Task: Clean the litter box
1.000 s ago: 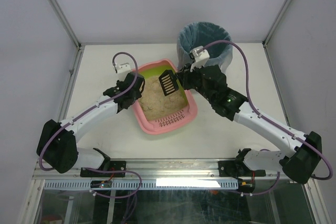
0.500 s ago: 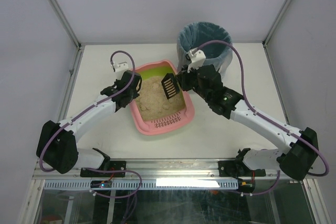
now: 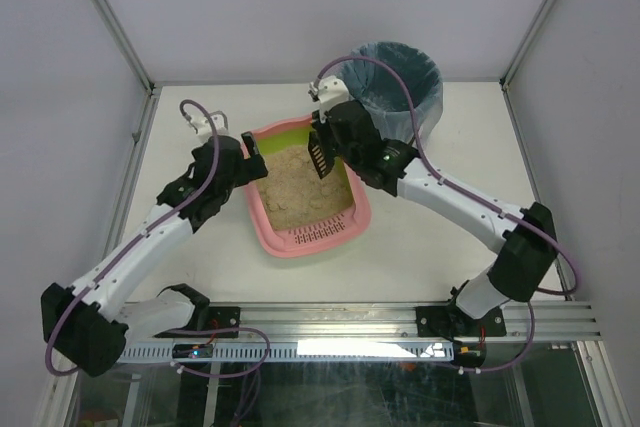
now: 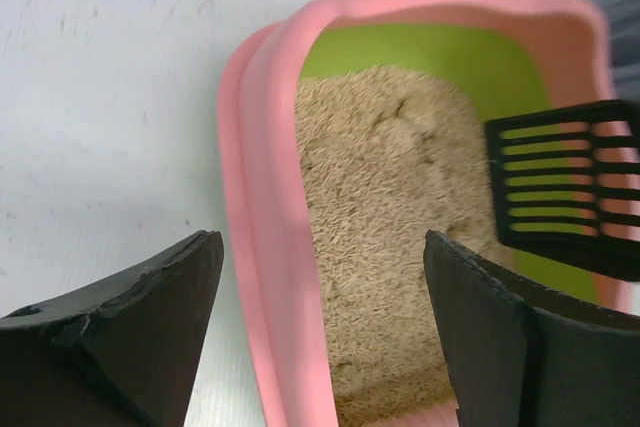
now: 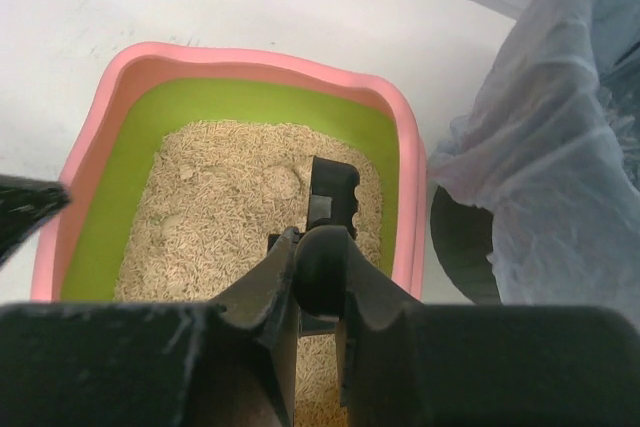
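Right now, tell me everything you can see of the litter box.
The litter box is a shallow pink plastic tray with rounded corners, a lime-green inner wall and a slotted pink ledge at its near end. It sits flat on the white table, angled, holding beige litter. The open left tool straddles its left rim; contact is unclear. The right tool holds a black slotted scoop over the litter. A bag-lined bin stands by its far right corner.

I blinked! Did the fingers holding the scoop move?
Yes. The right fingers, gripping the scoop, swung left, away from the bin, farther over the litter box.
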Action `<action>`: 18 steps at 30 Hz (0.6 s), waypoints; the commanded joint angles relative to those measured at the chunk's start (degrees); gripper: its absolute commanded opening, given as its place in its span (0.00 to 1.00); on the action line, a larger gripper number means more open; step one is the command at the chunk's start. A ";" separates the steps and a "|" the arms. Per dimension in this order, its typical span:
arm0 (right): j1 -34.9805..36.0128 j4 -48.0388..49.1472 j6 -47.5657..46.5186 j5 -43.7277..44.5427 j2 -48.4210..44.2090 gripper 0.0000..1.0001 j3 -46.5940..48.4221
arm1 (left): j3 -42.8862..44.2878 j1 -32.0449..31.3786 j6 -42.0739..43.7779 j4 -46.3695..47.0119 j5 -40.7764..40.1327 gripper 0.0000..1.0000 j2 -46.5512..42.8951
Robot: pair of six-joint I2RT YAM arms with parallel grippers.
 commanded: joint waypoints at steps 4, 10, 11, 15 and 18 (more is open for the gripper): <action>2.63 -3.11 -9.73 5.22 9.32 0.00 11.85 | -3.88 0.58 2.87 5.11 -1.77 0.94 -16.97; 3.89 -3.95 -16.74 9.47 15.41 0.00 16.47 | -6.86 0.58 7.54 6.12 -5.56 0.99 -25.24; 4.03 -3.84 -17.72 10.19 16.19 0.00 16.79 | -7.45 0.58 7.62 6.18 -6.30 0.99 -25.81; 4.18 -2.24 -20.47 12.37 18.77 0.00 17.38 | -7.81 0.58 7.86 5.32 -7.86 0.99 -25.93; 4.18 -1.01 -21.53 13.13 20.38 0.00 17.38 | -7.22 0.58 7.90 4.55 -8.75 0.99 -25.11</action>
